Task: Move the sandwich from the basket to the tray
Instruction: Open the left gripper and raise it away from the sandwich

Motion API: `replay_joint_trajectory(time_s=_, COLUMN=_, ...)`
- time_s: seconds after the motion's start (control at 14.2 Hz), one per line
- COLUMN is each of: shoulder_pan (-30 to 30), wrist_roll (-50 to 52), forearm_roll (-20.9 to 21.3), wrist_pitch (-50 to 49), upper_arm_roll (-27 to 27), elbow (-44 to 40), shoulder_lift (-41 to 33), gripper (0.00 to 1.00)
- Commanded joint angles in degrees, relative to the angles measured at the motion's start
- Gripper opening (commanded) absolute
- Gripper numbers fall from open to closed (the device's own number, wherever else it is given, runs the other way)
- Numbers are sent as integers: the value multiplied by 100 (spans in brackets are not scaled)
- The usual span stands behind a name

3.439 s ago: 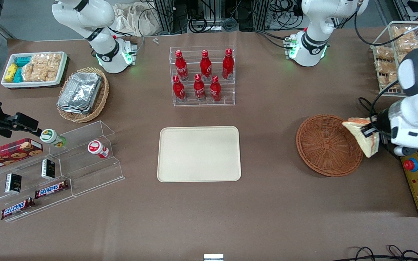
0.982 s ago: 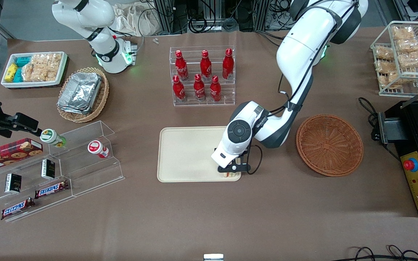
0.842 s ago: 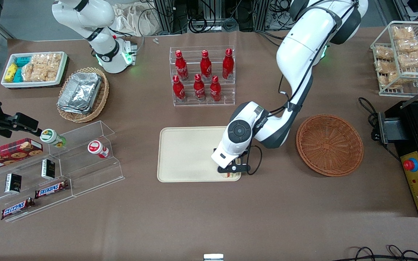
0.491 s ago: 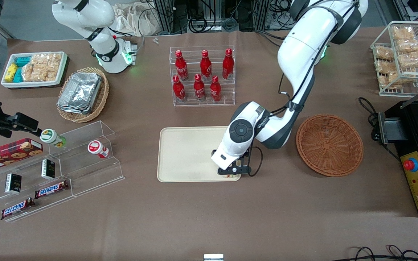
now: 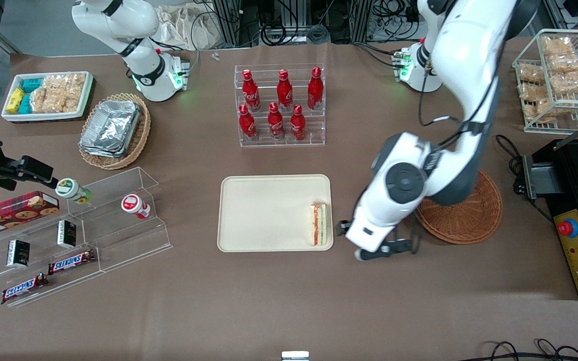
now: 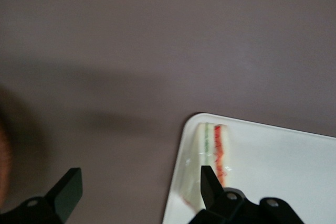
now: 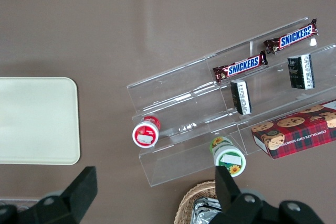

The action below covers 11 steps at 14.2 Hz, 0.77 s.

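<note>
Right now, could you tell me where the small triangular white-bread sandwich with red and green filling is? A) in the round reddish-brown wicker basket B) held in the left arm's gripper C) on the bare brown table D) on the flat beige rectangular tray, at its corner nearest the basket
D: the sandwich lies on the tray, while the open gripper hangs empty above the table between tray and basket.
</note>
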<state>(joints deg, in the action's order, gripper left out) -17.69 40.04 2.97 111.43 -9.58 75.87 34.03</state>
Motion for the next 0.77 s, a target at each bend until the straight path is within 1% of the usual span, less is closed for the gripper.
replay_joint_trajectory(time_s=0.0, shoulder_pan=283, wrist_roll=-215, forearm_roll=72, wrist_pitch=-682, upper_arm_roll=-53, elbow=174, shoulder_lift=-676, gripper=100)
replay_joint_trajectory(time_s=0.14, shoulder_pan=554, wrist_roll=-478, forearm_roll=72, wrist_pitch=-921, upper_arm_roll=-53, elbow=304, shoulder_lift=-1063, gripper=100)
replay_joint_trajectory(time_s=0.28, shoulder_pan=898, wrist_roll=-1345, forearm_roll=37, wrist_pitch=-939, upper_arm_roll=-44, elbow=664, shoulder_lift=-1519, gripper=100)
replay_joint_trajectory(time_s=0.35, shoulder_pan=969, wrist_roll=-1793, forearm_roll=37, wrist_pitch=-965, upper_arm_roll=8, elbow=788, shoulder_lift=-1731, gripper=100)
replay_joint_trajectory(time_s=0.49, shoulder_pan=1153, wrist_roll=-2428, forearm_roll=46, wrist_pitch=-1271, upper_arm_roll=254, elbow=824, shoulder_lift=-2021, gripper=100)
replay_joint_trajectory(time_s=0.56, shoulder_pan=1458, wrist_roll=-2727, forearm_roll=37, wrist_pitch=-1456, upper_arm_roll=238, elbow=833, shoulder_lift=-2179, gripper=100)
replay_joint_trajectory(time_s=0.63, shoulder_pan=1636, wrist_roll=-3078, forearm_roll=-15, wrist_pitch=-1632, upper_arm_roll=246, elbow=833, shoulder_lift=-2285, gripper=100)
replay_joint_trajectory(time_s=0.7, shoulder_pan=1672, wrist_roll=-3307, forearm_roll=-15, wrist_pitch=-1755, upper_arm_roll=281, elbow=815, shoulder_lift=-2356, gripper=100)
